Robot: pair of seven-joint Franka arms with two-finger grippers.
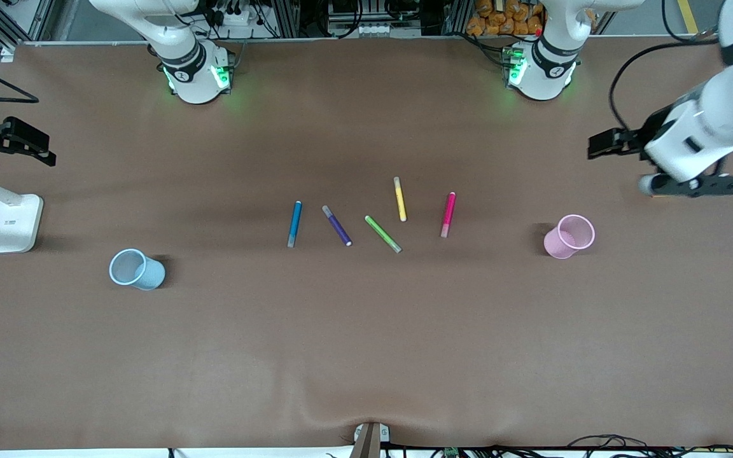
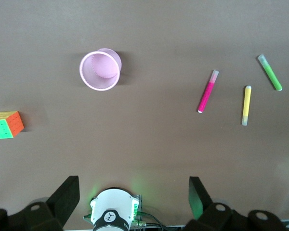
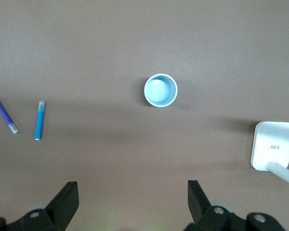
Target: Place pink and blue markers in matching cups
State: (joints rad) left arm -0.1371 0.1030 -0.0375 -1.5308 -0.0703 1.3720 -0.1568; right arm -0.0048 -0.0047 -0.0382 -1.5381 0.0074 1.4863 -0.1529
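Note:
The blue marker (image 1: 294,223) and the pink marker (image 1: 448,214) lie flat mid-table in a loose row with other markers. The pale blue cup (image 1: 136,269) stands upright toward the right arm's end. The pale pink cup (image 1: 570,236) stands upright toward the left arm's end. My left gripper (image 1: 602,145) is open and empty, high over the table's end past the pink cup (image 2: 100,70); the pink marker (image 2: 207,91) shows in its view. My right gripper (image 1: 20,141) is open and empty, high over its own end; its view shows the blue cup (image 3: 160,90) and blue marker (image 3: 39,120).
A dark purple marker (image 1: 336,225), a green marker (image 1: 383,233) and a yellow marker (image 1: 399,198) lie between the blue and pink ones. A white stand base (image 1: 13,222) sits at the right arm's end. A colour cube (image 2: 6,124) lies near the pink cup.

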